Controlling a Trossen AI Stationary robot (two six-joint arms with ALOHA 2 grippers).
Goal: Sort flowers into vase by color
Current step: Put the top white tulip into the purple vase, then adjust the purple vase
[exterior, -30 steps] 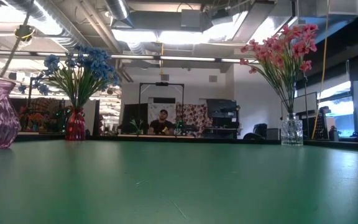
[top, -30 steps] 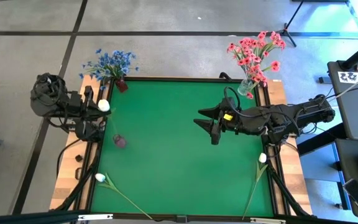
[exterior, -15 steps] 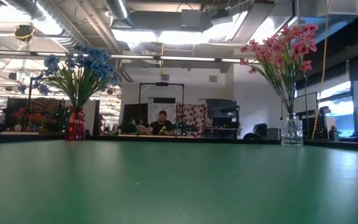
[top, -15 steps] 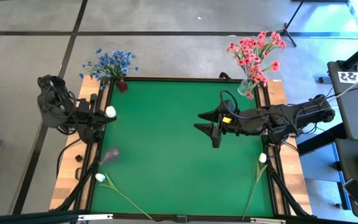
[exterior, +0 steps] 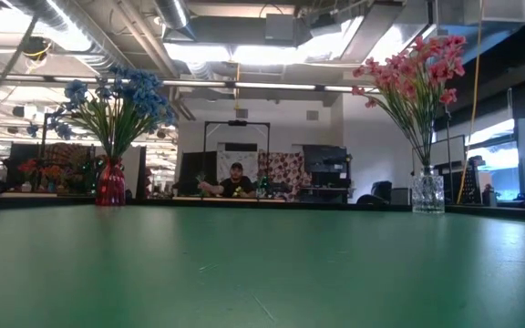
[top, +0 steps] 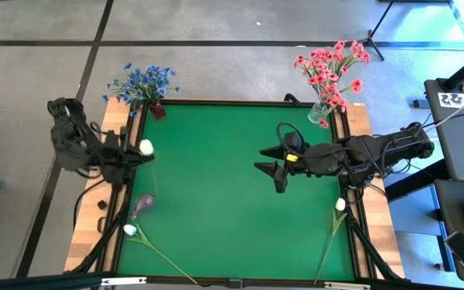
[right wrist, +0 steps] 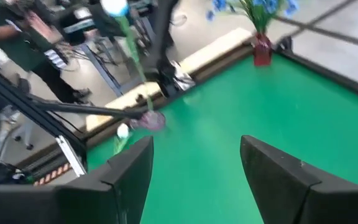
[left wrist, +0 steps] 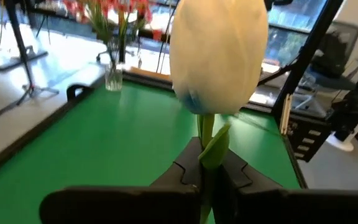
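Observation:
My left gripper (top: 139, 149) hovers over the table's left edge, shut on a white bud flower (top: 145, 147), whose bud fills the left wrist view (left wrist: 219, 56). A purple vase (top: 142, 205) lies on its side by the left edge, also visible in the right wrist view (right wrist: 148, 119). A second white flower (top: 130, 229) lies flat near the near left corner. A third (top: 339, 205) lies by the right edge. My right gripper (top: 279, 167) is open above the table's right half. Blue flowers (top: 143, 83) stand in a red vase at the far left corner, and pink flowers (top: 329, 68) in a clear vase at the far right. My left gripper pinches the green stem (left wrist: 206, 134) just below the bud, between its two fingers. It comes in from the table's left, with the fingers across the stem. The bud stands past the fingertips, and the stem (right wrist: 132, 59) hangs down toward the tipped purple vase.
The red vase (exterior: 110, 182) and clear vase (exterior: 427, 191) stand at the far corners. The green mat's middle (top: 216, 185) holds nothing. A wooden rim (top: 87, 234) borders the left side. People sit in the room beyond the table (exterior: 235, 178).
The purple vase stood upright under the left gripper a second ago. It has since fallen and lies on its side, nearer the near left corner. The left gripper, still shut on the white flower, has moved slightly toward the near edge.

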